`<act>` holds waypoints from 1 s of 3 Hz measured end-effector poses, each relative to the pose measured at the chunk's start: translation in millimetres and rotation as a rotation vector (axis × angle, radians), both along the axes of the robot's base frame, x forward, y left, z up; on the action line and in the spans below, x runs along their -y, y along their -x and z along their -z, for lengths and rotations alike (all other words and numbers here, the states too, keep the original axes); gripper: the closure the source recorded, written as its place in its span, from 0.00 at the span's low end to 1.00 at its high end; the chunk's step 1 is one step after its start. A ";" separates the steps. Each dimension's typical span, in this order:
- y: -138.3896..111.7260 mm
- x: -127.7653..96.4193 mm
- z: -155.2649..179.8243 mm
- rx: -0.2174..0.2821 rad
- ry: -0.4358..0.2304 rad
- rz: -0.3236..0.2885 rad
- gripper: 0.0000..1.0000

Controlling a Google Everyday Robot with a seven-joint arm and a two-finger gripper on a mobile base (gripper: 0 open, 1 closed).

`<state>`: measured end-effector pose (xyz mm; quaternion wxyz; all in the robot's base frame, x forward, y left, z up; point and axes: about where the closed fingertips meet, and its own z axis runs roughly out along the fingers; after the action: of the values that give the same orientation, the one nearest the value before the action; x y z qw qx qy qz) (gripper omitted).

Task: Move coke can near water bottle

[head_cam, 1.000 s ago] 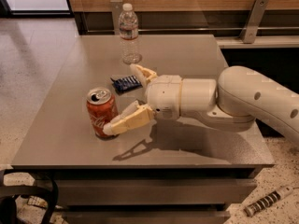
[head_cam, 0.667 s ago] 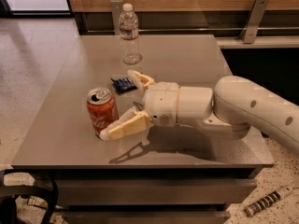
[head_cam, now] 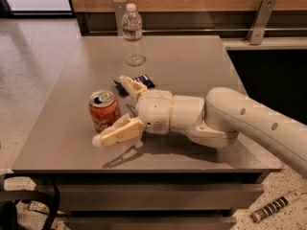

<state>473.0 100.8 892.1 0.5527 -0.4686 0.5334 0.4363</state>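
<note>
A: Which step?
B: Caught at the grasp, with the gripper low over the tabletop and jaws spread open on either side of the can, not yet closed on it.
A: And the can?
B: Stood upright toward the front left of the tabletop, well apart from the bottle, off at 1 o'clock near the far edge.
A: Called for next?
B: Likely closing the jaws on the can, lifting, then carrying toward 1 o'clock, minding the wrapper lying near that path.
A: Pose?
B: Stretched in from 3 o'clock, with forearm nearly level and wrist aimed at 9 o'clock.
</note>
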 end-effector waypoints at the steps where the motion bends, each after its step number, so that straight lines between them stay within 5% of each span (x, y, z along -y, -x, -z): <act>1: -0.7 -11.1 4.9 -0.007 -0.024 -0.017 0.16; 3: 1.3 -14.6 3.5 -0.005 -0.023 -0.024 0.63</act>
<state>471.7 115.4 888.5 0.5517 -0.4674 0.5240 0.4501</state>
